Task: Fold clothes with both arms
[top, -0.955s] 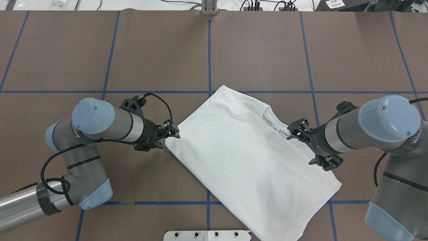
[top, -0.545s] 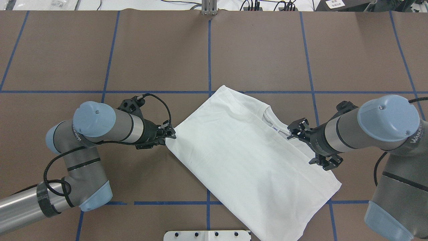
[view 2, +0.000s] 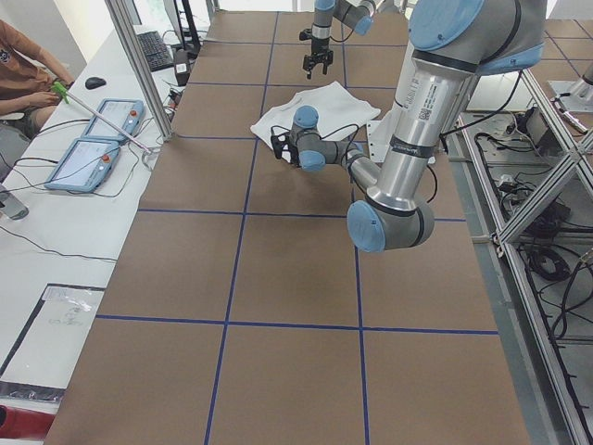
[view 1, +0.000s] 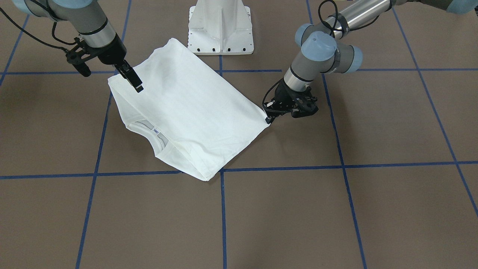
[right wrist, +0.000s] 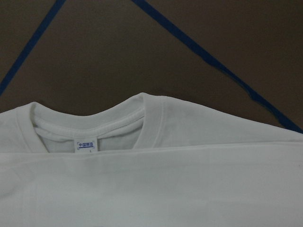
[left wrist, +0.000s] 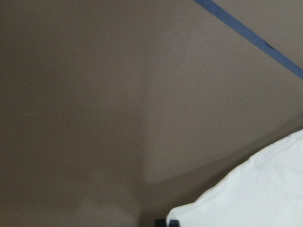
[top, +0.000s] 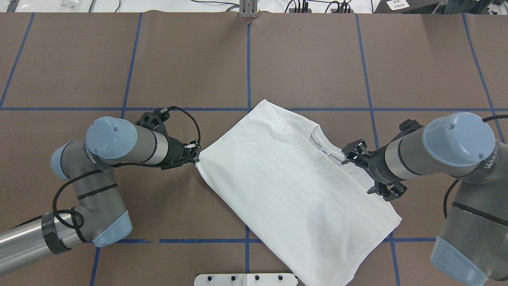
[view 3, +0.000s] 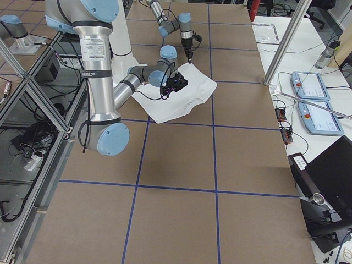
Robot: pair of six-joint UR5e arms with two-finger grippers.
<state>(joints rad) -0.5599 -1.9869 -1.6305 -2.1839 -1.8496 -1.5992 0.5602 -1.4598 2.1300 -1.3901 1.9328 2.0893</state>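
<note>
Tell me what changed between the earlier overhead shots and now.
The left tool, open at the left corner of the T-shirt earlier, narrowed and now looks shut on it. It drew back slightly leftward, and the shirt's near right corner slid left too. The right tool stayed over the shoulder beside the collar; the rest of the shirt lies as before.

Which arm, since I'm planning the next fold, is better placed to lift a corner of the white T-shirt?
Left, probably: the left gripper sits low, right at the white T-shirt's corner, while the right gripper hangs above the cloth.
</note>
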